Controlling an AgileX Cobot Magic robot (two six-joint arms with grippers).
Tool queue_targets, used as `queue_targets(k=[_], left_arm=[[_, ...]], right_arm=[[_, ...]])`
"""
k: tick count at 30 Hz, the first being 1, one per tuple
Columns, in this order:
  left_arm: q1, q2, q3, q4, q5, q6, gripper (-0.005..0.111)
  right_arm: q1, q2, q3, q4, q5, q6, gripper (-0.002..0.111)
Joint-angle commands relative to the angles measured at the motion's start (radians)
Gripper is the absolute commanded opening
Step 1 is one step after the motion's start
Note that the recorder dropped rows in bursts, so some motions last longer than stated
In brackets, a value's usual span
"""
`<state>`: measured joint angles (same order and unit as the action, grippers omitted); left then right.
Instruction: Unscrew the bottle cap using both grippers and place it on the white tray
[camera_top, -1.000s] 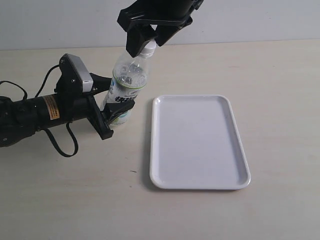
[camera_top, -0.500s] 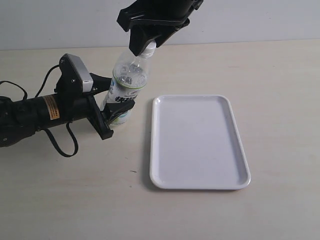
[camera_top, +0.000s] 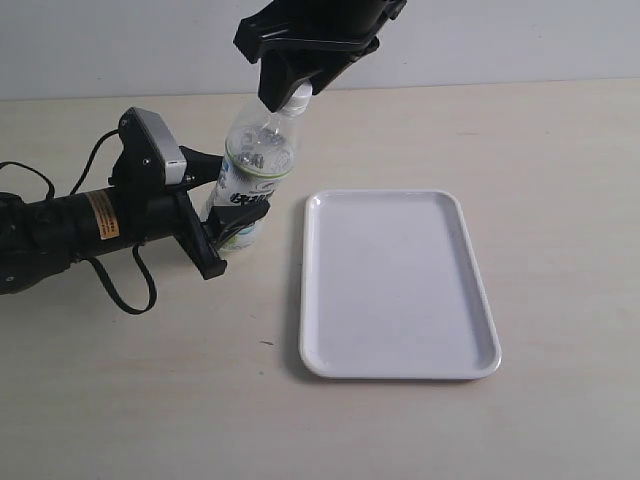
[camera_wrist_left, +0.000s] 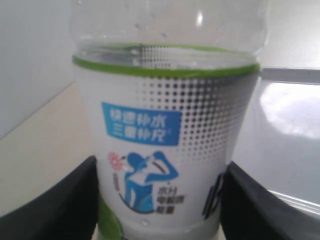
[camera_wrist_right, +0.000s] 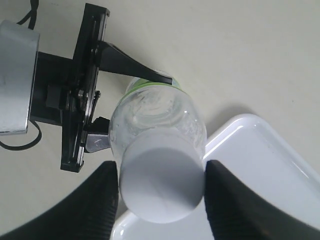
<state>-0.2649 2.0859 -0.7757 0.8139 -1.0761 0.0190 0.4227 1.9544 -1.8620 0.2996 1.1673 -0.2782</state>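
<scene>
Pinches the small round white plastic screw cap (camera_wrist_right: 161, 187) between the two black fingers (camera_wrist_right: 95, 200) of the right gripper (camera_top: 292, 90), with one finger pressed to each side of the cap. Holds it from above, at the very top of the small clear plastic drink bottle (camera_top: 258, 160), seated on the neck.

Lower on the bottle, clamps the white-and-green labelled body between the black fingers (camera_wrist_left: 55, 205) of the left gripper (camera_top: 232, 200), closed tight on it from both sides below the label's green band. Shows the left wrist camera a blue panel of characters and a blue figure on the label. Leans the bottle slightly, neck tipped away from the left arm; cannot tell whether the base touches the pale beige worktop (camera_top: 150, 400).

Behind the left fingers, away from the bottle: a grey block (camera_top: 160, 148) on top of the black arm, an orange label (camera_top: 102, 215) on its side, and a black cable (camera_top: 120, 290) looping down to the worktop.

Just beside the bottle, on the side away from the left arm and not touching it: the flat rectangular glossy white tray (camera_top: 400, 372) with rounded corners and a low raised rim, lying flat on the worktop.
</scene>
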Motion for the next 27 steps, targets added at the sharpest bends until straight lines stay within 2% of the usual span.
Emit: queue_targets(k=[1,5,10,15,27], left_arm=[[-0.004,-0.016,0.000,-0.019,-0.054,-0.001,0.000],[-0.004,-0.016,0.000,-0.017,-0.054,-0.001,0.000],[-0.004,-0.016,0.000,-0.017,-0.054,-0.001,0.000],[-0.004,-0.016,0.000,-0.017,-0.054,-0.001,0.000],[-0.004,-0.016,0.000,-0.017,-0.054,-0.001,0.000]], right_arm=[[0.002,-0.001,-0.010,0.001,-0.005,-0.007,0.040],[0.002,-0.001,-0.010,-0.001,-0.005,-0.007,0.017],[0.002,-0.001,-0.010,-0.024,-0.005,-0.027,0.000],[0.002,-0.001,-0.010,-0.030,-0.005,-0.117,0.000],[0.002,-0.001,-0.010,-0.030,-0.011,-0.486,0.000]])
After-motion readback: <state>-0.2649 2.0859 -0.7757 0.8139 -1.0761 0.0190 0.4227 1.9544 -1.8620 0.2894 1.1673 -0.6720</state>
